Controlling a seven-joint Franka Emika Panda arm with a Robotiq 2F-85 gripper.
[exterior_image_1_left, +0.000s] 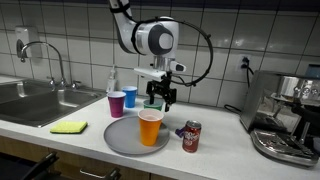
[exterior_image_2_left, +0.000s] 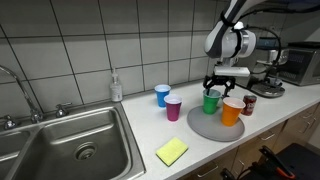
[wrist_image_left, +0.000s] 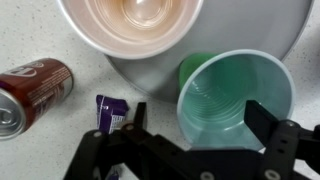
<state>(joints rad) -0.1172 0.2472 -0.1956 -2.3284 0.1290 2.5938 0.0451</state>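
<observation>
Claw (wrist_image_left: 198, 112) at bottom of wrist view: jaws spread wide, gripping nothing, one finger over mouth of green cup (wrist_image_left: 235, 95), other outside it. I see green cup upright at rim of grey plate (wrist_image_left: 265, 30). Orange cup (wrist_image_left: 135, 20) on plate, just beside green. Soda can (wrist_image_left: 30, 90) off plate, near its edge. Purple cup (exterior_image_1_left: 117, 103) and blue cup (exterior_image_1_left: 130, 97) beside plate, far from can.

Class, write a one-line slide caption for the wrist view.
Open fingers hover over a green cup, near an orange cup and soda can.
</observation>
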